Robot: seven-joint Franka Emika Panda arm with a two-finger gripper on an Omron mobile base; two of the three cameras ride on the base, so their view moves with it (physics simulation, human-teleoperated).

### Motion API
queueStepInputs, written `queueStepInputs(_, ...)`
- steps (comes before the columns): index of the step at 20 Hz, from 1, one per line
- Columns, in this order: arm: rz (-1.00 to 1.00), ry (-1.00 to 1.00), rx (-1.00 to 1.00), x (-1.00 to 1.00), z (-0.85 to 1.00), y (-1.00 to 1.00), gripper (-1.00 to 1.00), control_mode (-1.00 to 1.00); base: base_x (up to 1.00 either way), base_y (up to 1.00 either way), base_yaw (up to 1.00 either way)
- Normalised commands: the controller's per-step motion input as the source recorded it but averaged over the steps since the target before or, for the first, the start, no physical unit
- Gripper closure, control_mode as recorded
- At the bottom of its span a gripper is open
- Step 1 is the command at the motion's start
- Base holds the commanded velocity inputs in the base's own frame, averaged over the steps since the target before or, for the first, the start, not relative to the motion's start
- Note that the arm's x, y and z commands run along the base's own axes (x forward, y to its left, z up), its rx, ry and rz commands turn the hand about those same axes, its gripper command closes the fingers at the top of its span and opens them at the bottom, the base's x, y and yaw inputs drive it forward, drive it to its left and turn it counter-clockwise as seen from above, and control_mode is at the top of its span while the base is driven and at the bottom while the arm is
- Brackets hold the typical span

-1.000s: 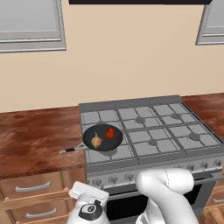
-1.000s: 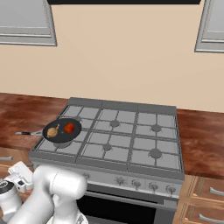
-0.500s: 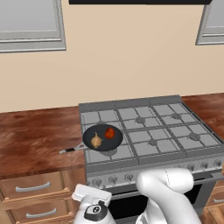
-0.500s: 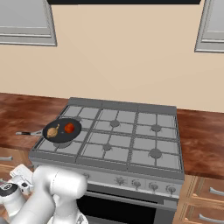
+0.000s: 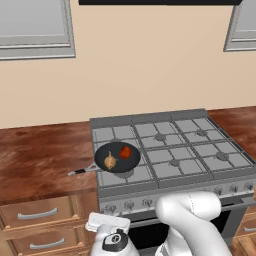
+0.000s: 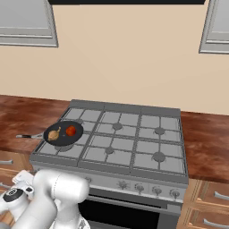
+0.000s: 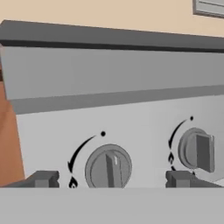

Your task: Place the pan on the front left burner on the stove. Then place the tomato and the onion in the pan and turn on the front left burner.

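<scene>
In the pan (image 5: 118, 157) | 1 tomato (image 5: 125, 152), 1 onion (image 5: 110, 161) | 2 knobs (image 7: 108, 168) before pincer (image 7: 112, 179) | jaws spread wide

Beneath the pan (image 5: 117, 156), the front left burner (image 5: 126, 173) is largely covered, only a sliver of its cap showing at the near edge. The arm blocks part of the stove (image 5: 200, 150) front in both base views, hiding several knobs. In the hand view, fingertips (image 7: 43, 178) are cut by the lower band, and a second knob (image 7: 197, 150) shows clearly near the right.
</scene>
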Motion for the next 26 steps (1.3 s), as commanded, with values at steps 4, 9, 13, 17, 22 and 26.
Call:
queueStepInputs(4, 0.07, 0.00, 0.00, 0.12, 0.00, 0.00, 1.00, -1.00, 0.00, 0.00, 0.00)
queueStepInputs(9, 0.04, 0.00, 0.00, 0.14, 0.00, 0.00, 1.00, -1.00, 0.00, 0.00, 0.00)
queueStepInputs(13, 0.04, -0.01, 0.00, 0.07, 0.00, 0.00, 1.00, -1.00, 0.00, 0.00, 0.00)
queueStepInputs(17, 0.04, 0.00, -0.08, 0.03, 0.00, 0.00, 1.00, -1.00, 0.00, 0.00, 0.00)
queueStepInputs(22, 0.09, 0.00, -0.20, 0.10, 0.00, 0.00, 1.00, -1.00, 0.00, 0.00, 0.00)
queueStepInputs(26, 0.11, 0.04, -0.40, 0.11, 0.01, 0.00, 1.00, -1.00, 0.00, 0.00, 0.00)
